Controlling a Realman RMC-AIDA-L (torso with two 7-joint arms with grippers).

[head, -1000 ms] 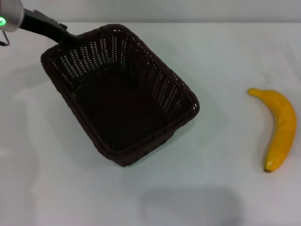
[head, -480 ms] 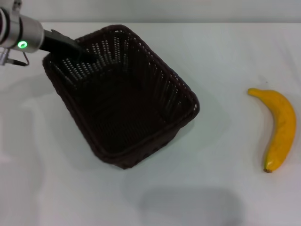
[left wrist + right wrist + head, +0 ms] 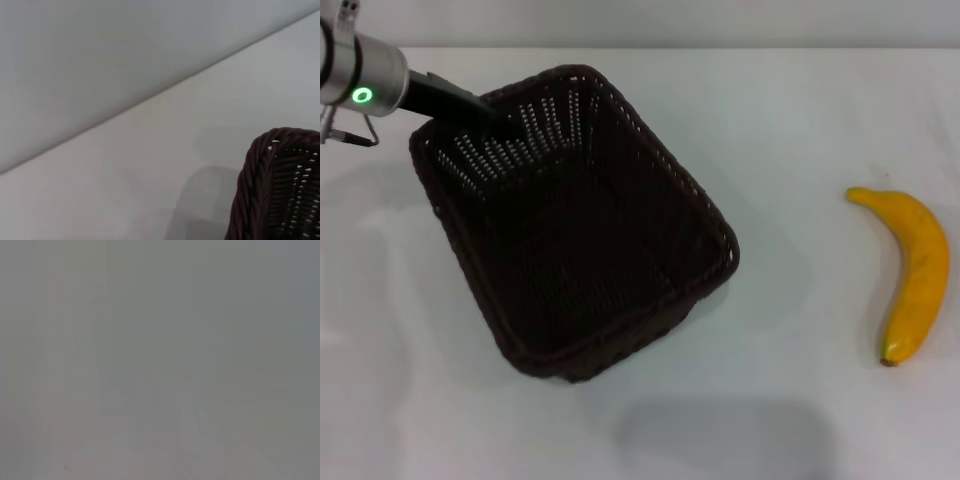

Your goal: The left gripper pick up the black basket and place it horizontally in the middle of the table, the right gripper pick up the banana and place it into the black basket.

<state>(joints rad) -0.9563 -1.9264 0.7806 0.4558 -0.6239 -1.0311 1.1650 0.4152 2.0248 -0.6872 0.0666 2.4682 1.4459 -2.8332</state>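
The black basket (image 3: 570,230) lies at an angle on the left half of the white table (image 3: 800,130), open side up and empty. My left gripper (image 3: 495,115) reaches in from the far left on a dark arm with a silvery section and is closing on the basket's far rim. A corner of the braided rim also shows in the left wrist view (image 3: 270,190). The yellow banana (image 3: 915,270) lies alone near the right edge, well apart from the basket, brown tip toward me. My right gripper is out of view; the right wrist view shows only plain grey.
Bare tabletop lies between the basket and the banana. A grey wall runs behind the table's far edge (image 3: 125,110). A faint grey shadow (image 3: 720,435) lies on the table at the front.
The left arm has shifted over the basket's far rim, and the basket has turned with it. Its near end has swung to the left and toward me. The banana has not moved.
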